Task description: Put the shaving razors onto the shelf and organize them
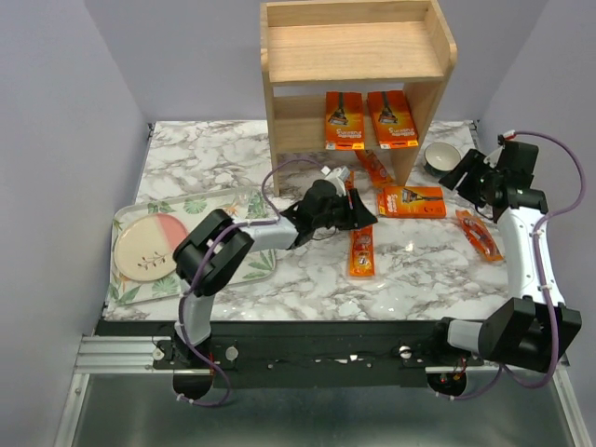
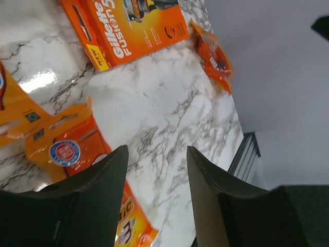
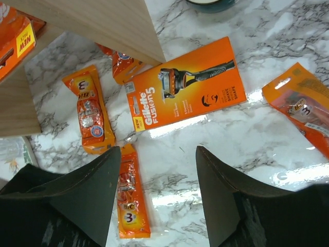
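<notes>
At the left, a glossy leaf-print tray (image 1: 200, 207) is lying on the grey-veined marble table (image 1: 214, 154), carrying a round pink-and-cream plate (image 1: 149, 244). Mid-table, the left gripper (image 2: 157, 154) is hovering with its black fingers spread and nothing between them. It is hanging just above a narrow pack (image 1: 361, 251) of crinkly orange plastic, which is lying flat with its long axis running near to far.

Behind it, the boxy shelf (image 1: 354, 51) of light, smooth wood is standing at the far edge. Two flat orange cards (image 1: 344, 121) are sitting side by side on its lower tier, long sides running near to far. A slim pack (image 1: 372, 168) is lying slantwise by the shelf's right foot.

Just right of that, a wide card (image 1: 411, 200) is lying flat, long axis left to right, its printed razor head pointing left. A small round bowl (image 1: 441, 156) is sitting beyond it. The right gripper (image 3: 158, 152) is hanging released and empty. Near it, a diagonal pack (image 1: 479, 235) is lying from far-left to near-right.
</notes>
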`<action>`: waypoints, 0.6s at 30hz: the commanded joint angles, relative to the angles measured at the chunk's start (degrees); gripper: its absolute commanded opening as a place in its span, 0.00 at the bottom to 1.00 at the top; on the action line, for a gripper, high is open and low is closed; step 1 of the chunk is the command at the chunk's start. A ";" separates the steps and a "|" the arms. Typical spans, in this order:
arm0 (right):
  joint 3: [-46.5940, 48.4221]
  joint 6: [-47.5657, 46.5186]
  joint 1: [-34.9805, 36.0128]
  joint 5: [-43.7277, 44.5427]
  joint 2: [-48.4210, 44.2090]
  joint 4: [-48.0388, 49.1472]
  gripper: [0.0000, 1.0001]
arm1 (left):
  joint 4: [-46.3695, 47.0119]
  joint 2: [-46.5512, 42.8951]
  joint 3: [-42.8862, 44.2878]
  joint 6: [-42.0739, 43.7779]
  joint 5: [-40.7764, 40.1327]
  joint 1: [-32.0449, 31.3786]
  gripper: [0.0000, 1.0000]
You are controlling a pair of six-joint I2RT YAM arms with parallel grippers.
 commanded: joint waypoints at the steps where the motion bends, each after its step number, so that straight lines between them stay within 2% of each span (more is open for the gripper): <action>1: -3.71 2.23 -0.30 -1.93 -2.74 -0.72 0.68 | -4.14 8.19 11.68 -15.31 -12.81 -3.52 0.59; 7: -8.81 2.40 -0.48 -1.67 -7.93 -0.98 0.68 | -10.31 14.09 18.38 -21.03 -18.51 -3.97 0.61; 15: -8.47 1.17 -1.44 -1.40 -9.43 -3.44 0.68 | -13.05 21.22 23.74 -25.61 -18.44 -2.91 0.60; 18: -8.38 1.70 -1.62 -1.93 -8.99 -2.83 0.68 | -16.91 23.68 27.35 -27.45 -19.40 -2.82 0.59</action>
